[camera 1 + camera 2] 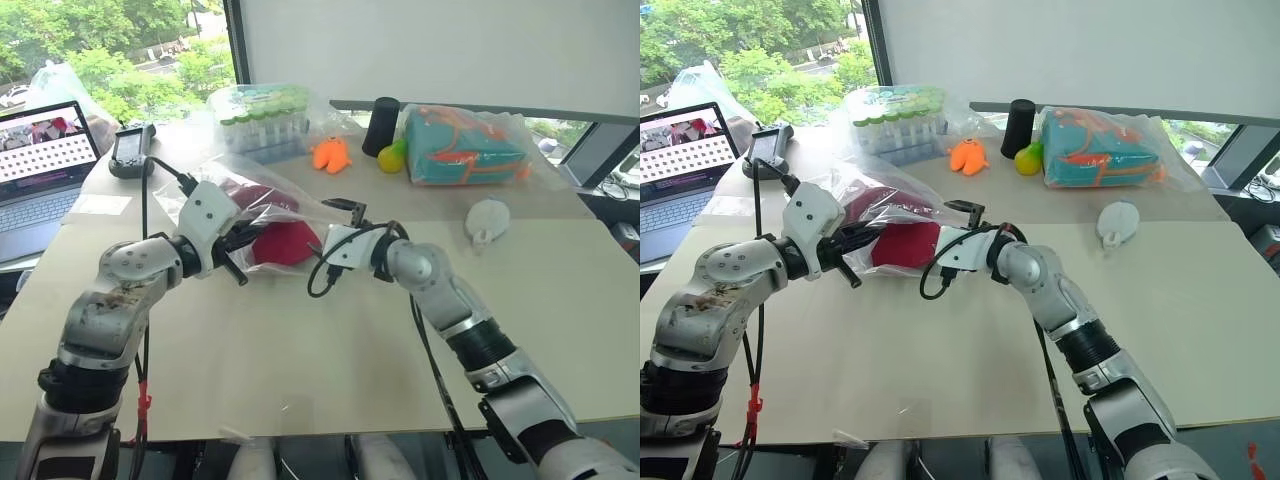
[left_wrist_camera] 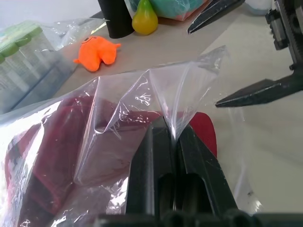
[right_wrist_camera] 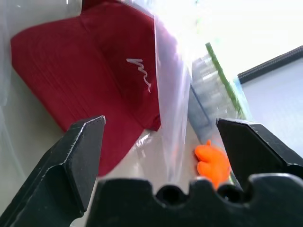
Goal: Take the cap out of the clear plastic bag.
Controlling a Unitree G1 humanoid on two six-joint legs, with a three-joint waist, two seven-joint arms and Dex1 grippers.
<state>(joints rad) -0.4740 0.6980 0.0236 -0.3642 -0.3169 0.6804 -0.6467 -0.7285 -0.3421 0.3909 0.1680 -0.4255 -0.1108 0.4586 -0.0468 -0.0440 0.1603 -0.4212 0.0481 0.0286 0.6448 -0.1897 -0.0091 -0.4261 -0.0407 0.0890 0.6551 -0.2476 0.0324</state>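
Maroon fabric cap (image 3: 90, 66), curved brim, white script logo, inside crinkly clear plastic bag (image 2: 156, 90); left gripper (image 2: 173, 137) pinching film, right gripper (image 3: 161, 137) spread wide.

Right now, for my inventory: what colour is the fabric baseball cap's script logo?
White, on the dark red cap; clearest in the right wrist view.

The left gripper (image 2: 173, 137) is clamped tight, its arm bent and reaching forward toward the right. The right gripper (image 3: 161, 137) stands wide apart, held level, pointing forward-left at the left one.
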